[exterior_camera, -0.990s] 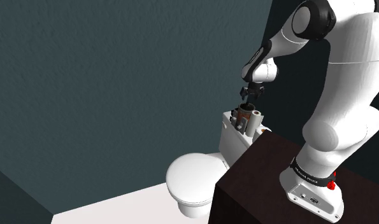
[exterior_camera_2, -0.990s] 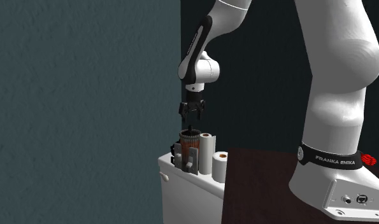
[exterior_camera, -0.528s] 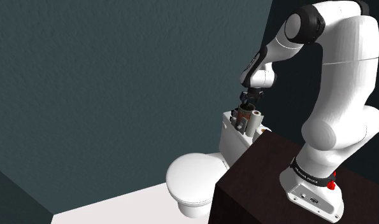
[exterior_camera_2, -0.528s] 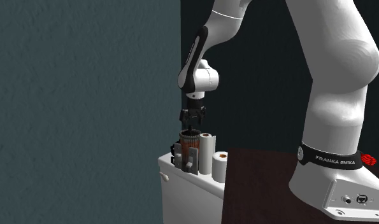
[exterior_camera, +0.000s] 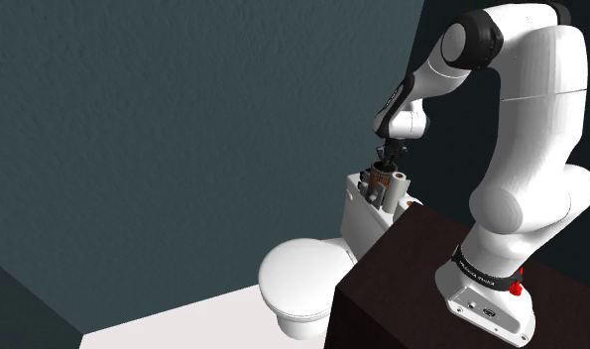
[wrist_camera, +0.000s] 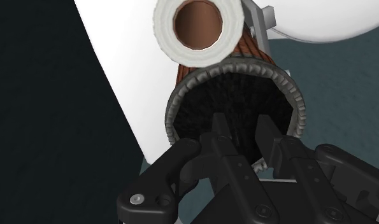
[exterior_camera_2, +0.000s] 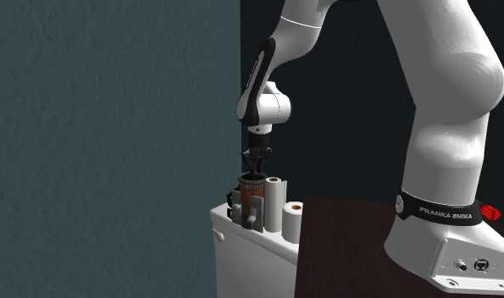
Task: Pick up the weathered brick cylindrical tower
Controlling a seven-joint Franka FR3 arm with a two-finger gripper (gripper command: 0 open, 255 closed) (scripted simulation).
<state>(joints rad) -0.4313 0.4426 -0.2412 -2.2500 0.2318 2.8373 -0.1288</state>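
Wrist view: brick tower (wrist_camera: pixel 235 95) body mostly hidden behind its own dark rim and the paper roll (wrist_camera: pixel 197 24), which is cut off at the edge. Gripper (wrist_camera: pixel 243 121) tips blend w/ the black interior, so contact is unclear.

A white toilet (exterior_camera: pixel 297 273) with its lid shut stands on a pale floor (exterior_camera: pixel 183 322) against a dark teal wall (exterior_camera: pixel 183 119). On its tank (exterior_camera_2: pixel 241 245) stand two white paper rolls, a tall one (exterior_camera_2: pixel 275 201) and a shorter one (exterior_camera_2: pixel 292 220) just beside it.
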